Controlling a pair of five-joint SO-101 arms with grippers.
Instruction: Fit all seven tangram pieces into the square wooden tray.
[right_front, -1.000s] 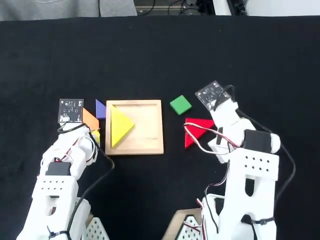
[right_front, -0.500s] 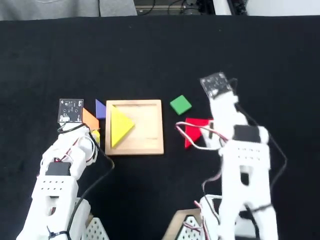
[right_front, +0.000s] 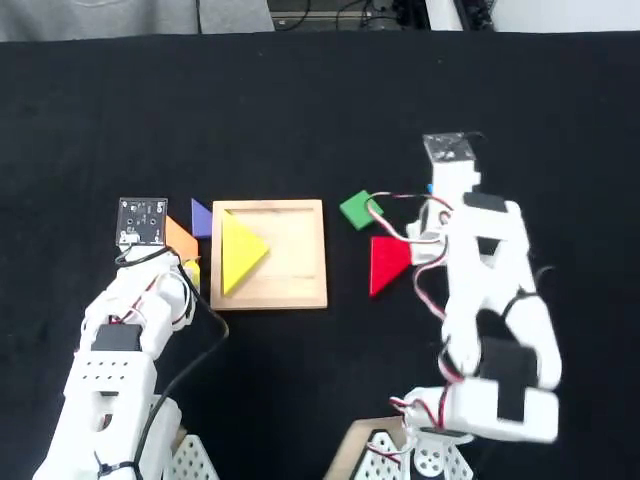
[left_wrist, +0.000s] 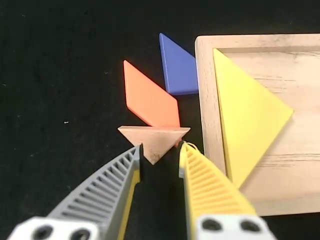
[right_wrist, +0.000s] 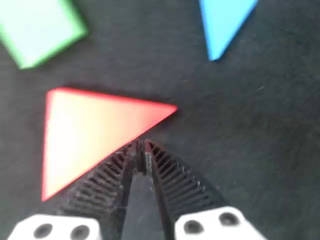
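Seven flat pieces, all of which look light, stiff and smooth-faced, lie flush on the black worktop (right_front: 300, 110) or in the tray. Each is probably best taken by its thin edges across a narrow corner, or nudged sideways. One of them, the yellow triangle (left_wrist: 245, 125), already sits in the tray (left_wrist: 205, 100). The left claw (left_wrist: 160, 150) is spread, with a fingertip on either side of the near point of the tan triangle (left_wrist: 153, 139). The orange parallelogram (left_wrist: 150, 100) lies just beyond it, the blue triangle (left_wrist: 177, 67) farther on against the tray's rim, and the tray itself is off the yellow finger's side. The right claw (right_wrist: 141, 149) is pressed together and empty, its tip at the long edge of the red triangle (right_wrist: 85, 135). The green square (right_wrist: 37, 30) and the light blue triangle (right_wrist: 225, 20) lie well beyond.
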